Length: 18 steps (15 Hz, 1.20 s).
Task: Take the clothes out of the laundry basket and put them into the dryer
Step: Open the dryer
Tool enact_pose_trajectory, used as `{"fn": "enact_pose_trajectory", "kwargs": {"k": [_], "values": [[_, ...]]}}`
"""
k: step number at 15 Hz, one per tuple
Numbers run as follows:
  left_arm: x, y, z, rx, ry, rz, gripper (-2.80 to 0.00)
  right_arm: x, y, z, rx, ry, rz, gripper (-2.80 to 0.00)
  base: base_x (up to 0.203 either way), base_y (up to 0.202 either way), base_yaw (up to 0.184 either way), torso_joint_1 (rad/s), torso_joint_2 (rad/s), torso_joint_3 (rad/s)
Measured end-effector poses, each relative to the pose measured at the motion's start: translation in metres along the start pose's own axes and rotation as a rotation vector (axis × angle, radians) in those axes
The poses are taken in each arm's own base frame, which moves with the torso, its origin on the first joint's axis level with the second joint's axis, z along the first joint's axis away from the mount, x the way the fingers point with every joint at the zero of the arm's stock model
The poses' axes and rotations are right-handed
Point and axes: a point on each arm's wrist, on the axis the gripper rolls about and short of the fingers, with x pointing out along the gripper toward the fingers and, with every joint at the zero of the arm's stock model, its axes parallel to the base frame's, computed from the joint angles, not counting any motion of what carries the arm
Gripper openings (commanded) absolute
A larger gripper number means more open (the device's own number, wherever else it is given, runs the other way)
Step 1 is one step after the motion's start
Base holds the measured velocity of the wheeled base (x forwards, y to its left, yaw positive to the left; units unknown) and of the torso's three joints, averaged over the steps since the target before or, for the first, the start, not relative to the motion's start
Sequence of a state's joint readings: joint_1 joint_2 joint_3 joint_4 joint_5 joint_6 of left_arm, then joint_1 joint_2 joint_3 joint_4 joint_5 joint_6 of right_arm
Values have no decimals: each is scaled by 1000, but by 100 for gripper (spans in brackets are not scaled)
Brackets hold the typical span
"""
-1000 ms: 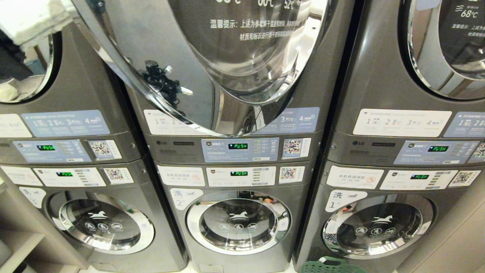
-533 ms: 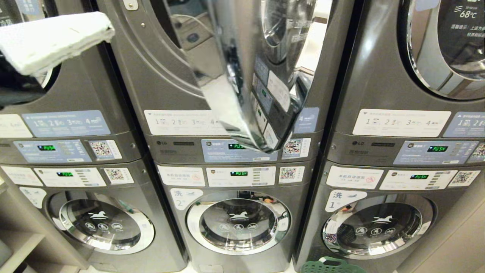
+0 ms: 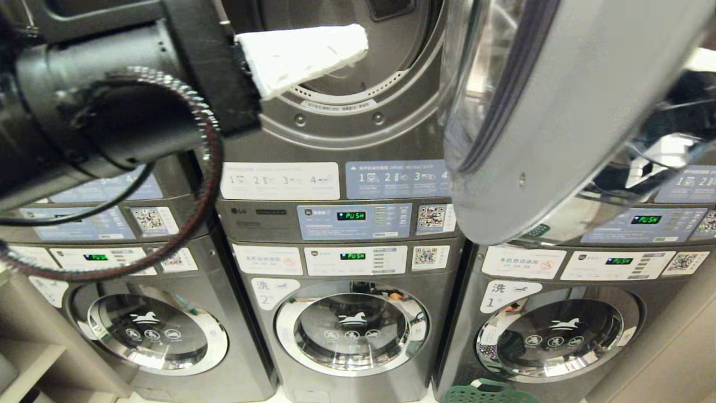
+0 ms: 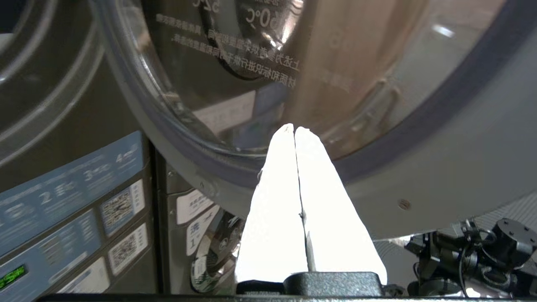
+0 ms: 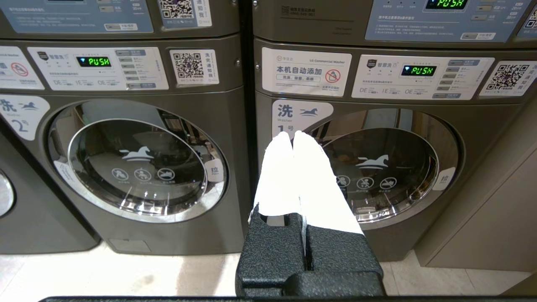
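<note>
Nearest the head camera: the left arm, black, with a looped cable, fills the upper left of the head view. The left gripper has white padded fingers pressed together, nothing between them; its tip sits in front of the open dryer mouth.

Dryer door: swung wide to the robot's right, chrome rim and glass bowl covering much of the upper right machine. In the left wrist view the gripper's tips lie against the inner face of this door; whether they actually touch it cannot be told.

Dryer, upper middle unit: drum opening exposed, grey gasket ring and perforated rim visible. No cloth seen inside from this angle.

Right gripper: low, pointing at the lower right washer, white fingers closed on nothing. It is not seen in the head view.

Lower row: three front-loading washers with doors shut, displays reading "PUSH".

Laundry basket: green, on the floor at the foot of the right-hand washer, only its rim and a handle cut-out showing at the bottom edge of the head view. Contents not visible.
</note>
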<state>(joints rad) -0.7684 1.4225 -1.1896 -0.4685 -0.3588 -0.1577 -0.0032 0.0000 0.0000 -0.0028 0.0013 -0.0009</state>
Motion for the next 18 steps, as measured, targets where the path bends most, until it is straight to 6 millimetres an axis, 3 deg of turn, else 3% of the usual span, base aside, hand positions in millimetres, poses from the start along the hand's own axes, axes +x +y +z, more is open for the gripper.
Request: {"fn": "enact_pose_trajectory", "kwargs": {"k": [10, 16, 18], "values": [[110, -36, -34, -53, 30, -207, -280, 0, 0, 0, -1, 0, 0, -280, 0, 0, 0, 0, 0, 0], [159, -50, -43, -54, -17, -268, -280, 0, 0, 0, 2, 0, 0, -280, 0, 0, 0, 0, 0, 0], [166, -48, -51, -59, -9, -238, -280, 0, 0, 0, 4, 0, 0, -280, 0, 0, 0, 0, 0, 0]]}}
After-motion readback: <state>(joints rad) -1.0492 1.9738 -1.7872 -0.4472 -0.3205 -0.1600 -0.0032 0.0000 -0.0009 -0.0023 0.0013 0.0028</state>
